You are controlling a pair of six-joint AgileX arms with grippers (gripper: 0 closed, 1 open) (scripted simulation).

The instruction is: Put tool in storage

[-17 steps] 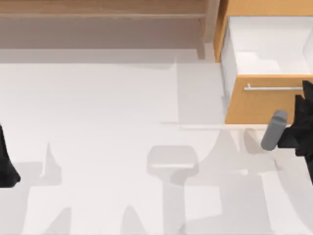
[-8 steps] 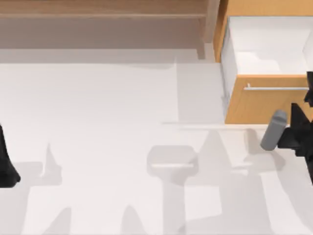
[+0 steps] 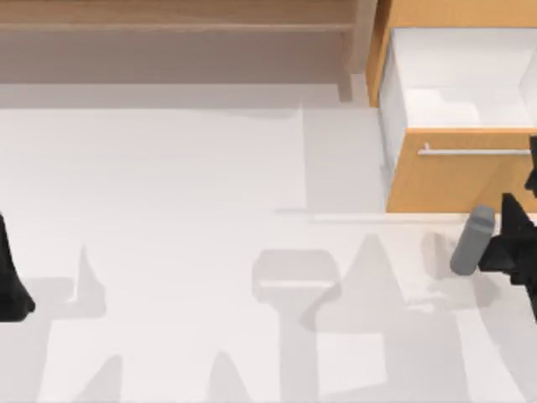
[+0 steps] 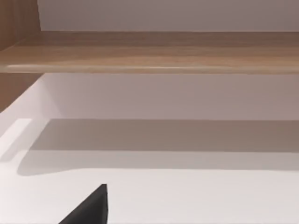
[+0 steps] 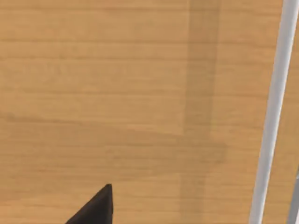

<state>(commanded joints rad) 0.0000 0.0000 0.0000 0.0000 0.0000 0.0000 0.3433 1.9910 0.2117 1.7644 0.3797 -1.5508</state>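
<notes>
The storage is an orange-tan drawer (image 3: pixel 453 180) at the back right, pulled open, with a white inside and a thin silver bar handle (image 3: pixel 474 152) across its front. My right gripper (image 3: pixel 530 176) is at the right edge, just in front of the drawer's face, with the arm's grey cylinder (image 3: pixel 471 241) beside it. The right wrist view looks straight at the drawer front (image 5: pixel 117 93) and its handle (image 5: pixel 275 107) from close by. The tool is out of view. My left gripper (image 3: pixel 10 281) is parked at the table's left edge.
A pale brown wooden shelf (image 3: pixel 168 17) runs along the back of the table, with its upright post (image 3: pixel 361 42) next to the drawer. The left wrist view faces the shelf board (image 4: pixel 149 51). The white tabletop (image 3: pixel 210 210) stretches between the arms.
My right arm has drawn back from the drawer front toward the table's near edge. The drawer and the left arm have not moved.
</notes>
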